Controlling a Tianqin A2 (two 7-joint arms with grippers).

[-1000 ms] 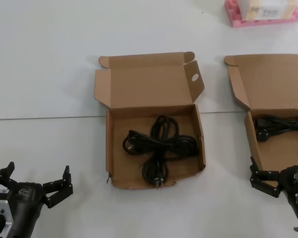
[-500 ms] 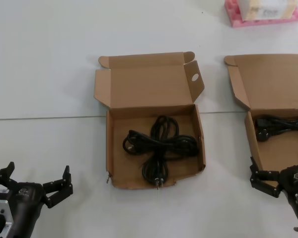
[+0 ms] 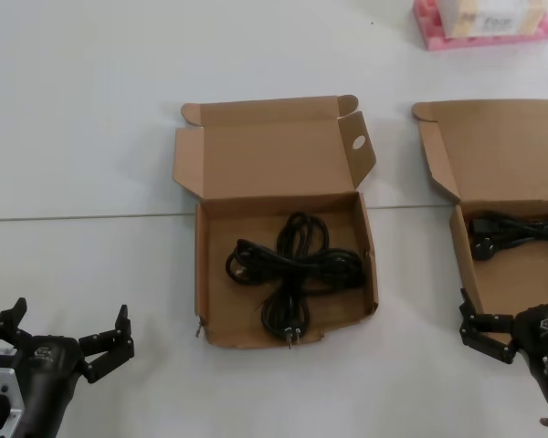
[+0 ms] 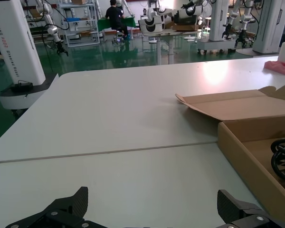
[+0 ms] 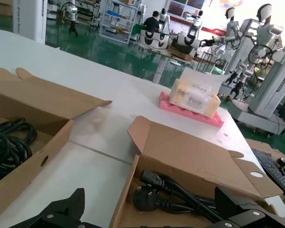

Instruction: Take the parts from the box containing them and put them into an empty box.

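The box with the round hole in its lid flap [image 3: 357, 142] lies open at the table's middle and holds two black coiled cables [image 3: 297, 265]. A second open box [image 3: 493, 155] lies at the right, cut by the view's edge, with another black cable [image 3: 516, 233] in it. Its plugs [image 5: 145, 199] show close in the right wrist view. My right gripper [image 3: 534, 321] [image 5: 150, 199] hangs open over that box's near left corner, holding nothing. My left gripper [image 3: 70, 315] [image 4: 152, 197] rests open low at the near left, apart from the middle box's wall [image 4: 247, 161].
A pink foam tray with a white carton [image 3: 484, 23] [image 5: 192, 102] stands at the far right back. A seam [image 3: 73, 217] crosses the white table. A keyboard [image 5: 275, 171] lies beyond the right box.
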